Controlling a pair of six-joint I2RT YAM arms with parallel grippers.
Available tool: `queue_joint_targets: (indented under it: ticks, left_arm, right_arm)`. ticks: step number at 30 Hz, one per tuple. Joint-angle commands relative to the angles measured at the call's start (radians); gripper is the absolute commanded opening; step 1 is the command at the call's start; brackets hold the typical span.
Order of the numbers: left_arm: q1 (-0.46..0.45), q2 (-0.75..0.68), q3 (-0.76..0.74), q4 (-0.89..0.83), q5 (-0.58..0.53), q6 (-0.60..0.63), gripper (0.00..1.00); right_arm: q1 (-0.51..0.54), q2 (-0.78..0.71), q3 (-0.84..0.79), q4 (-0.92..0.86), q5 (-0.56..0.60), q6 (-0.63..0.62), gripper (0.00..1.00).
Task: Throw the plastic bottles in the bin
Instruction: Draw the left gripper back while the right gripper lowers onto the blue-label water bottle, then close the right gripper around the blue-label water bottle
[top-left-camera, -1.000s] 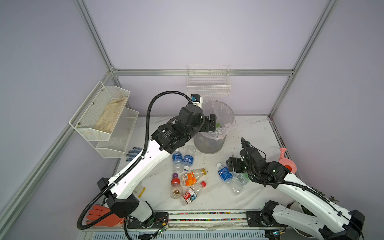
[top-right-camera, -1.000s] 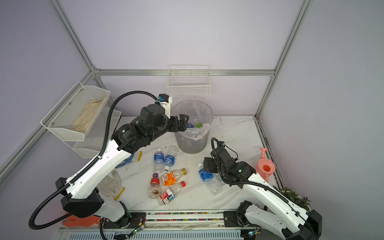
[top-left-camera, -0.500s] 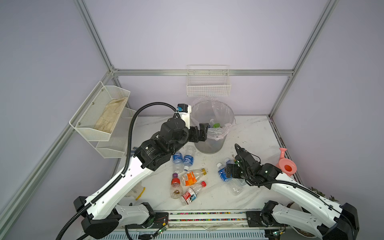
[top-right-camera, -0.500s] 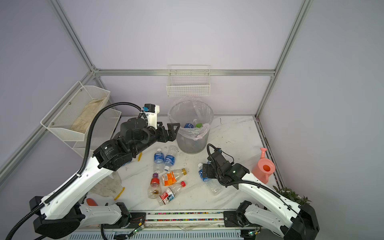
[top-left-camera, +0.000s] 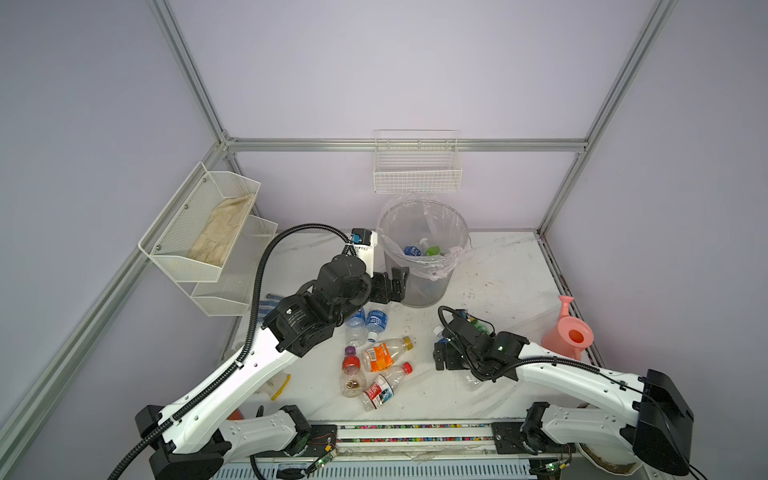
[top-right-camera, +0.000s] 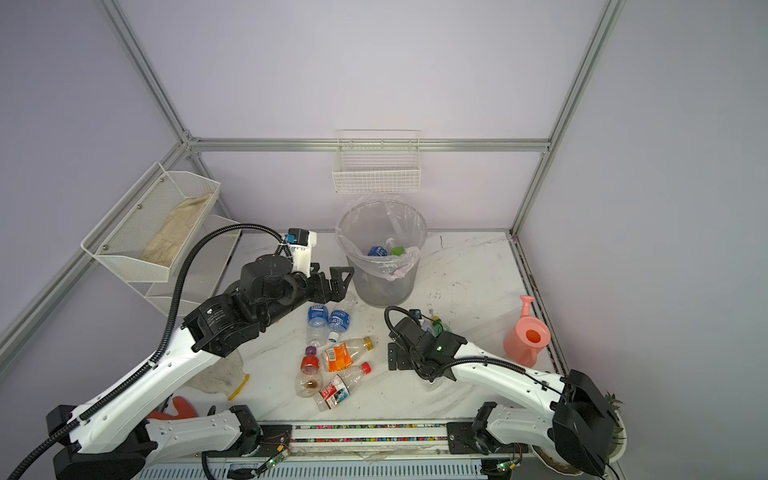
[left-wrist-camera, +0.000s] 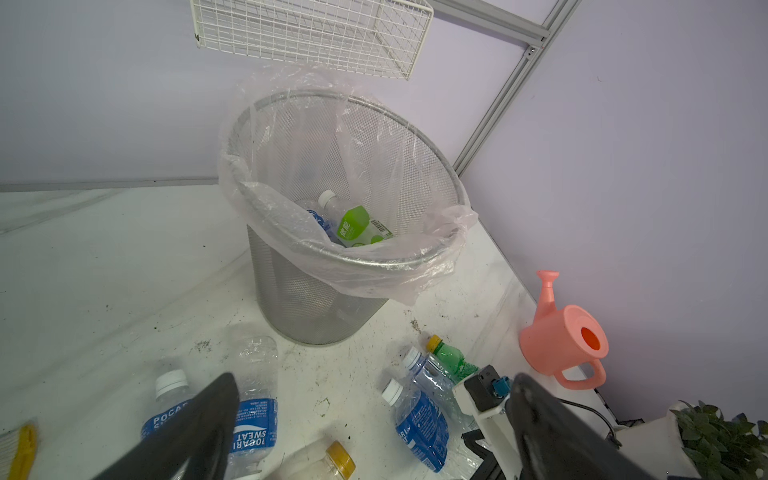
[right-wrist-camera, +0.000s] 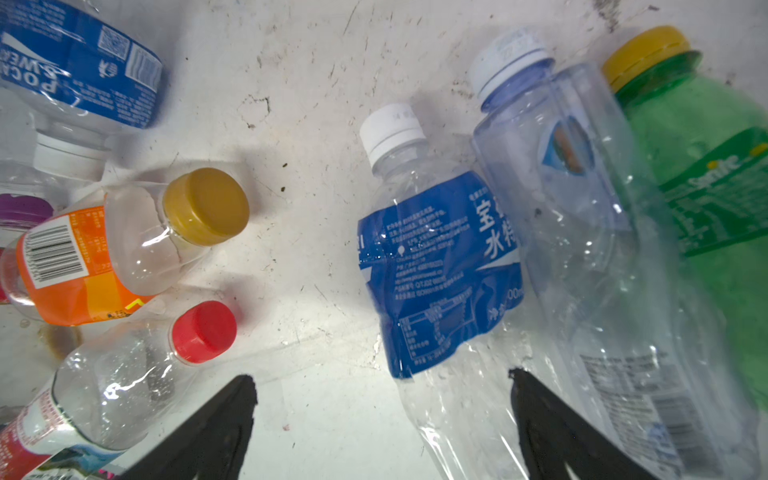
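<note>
Both released: right pincer (right-wrist-camera: 382, 386) poised over a blue-labelled bottle (right-wrist-camera: 436, 266), likely to grab it; left pincer (left-wrist-camera: 371, 378) faces the bin (left-wrist-camera: 307, 299) at the desk's 12 o'clock.

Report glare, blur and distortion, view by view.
Both top views: even soft light, sharp, frame posts splayed by the wide lens. Left wrist view: bin crisp, liner glossy, left gripper fingers close and soft-edged. Right wrist view: glints on the bluish clear bottle, soft shadow beside the red cap, edges stretched.
</note>
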Motion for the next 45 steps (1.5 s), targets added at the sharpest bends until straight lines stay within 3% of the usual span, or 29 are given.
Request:
queue_joint_targets:
  ticks: [1,6,27,45]
  left_arm:
    - [0.006,-0.057,-0.062,-0.002,-0.011,-0.024,1.0]
    - [0.004,-0.12,-0.123,-0.014,-0.021,-0.048,1.0]
    - [0.004,-0.245,-0.279,-0.032,-0.029,-0.128,1.0]
    - [0.004,-0.271,-0.324,-0.033,-0.028,-0.15,1.0]
  right_arm:
    - [0.017,0.025,0.012,-0.007,0.075,0.041,0.97]
    - [0.019,0.069,0.01,-0.027,0.115,0.074,0.97]
    - [0.035,0.231,-0.04,0.078,0.07,0.084,0.97]
    - [0.1,0.309,-0.027,0.153,0.011,0.073,0.48]
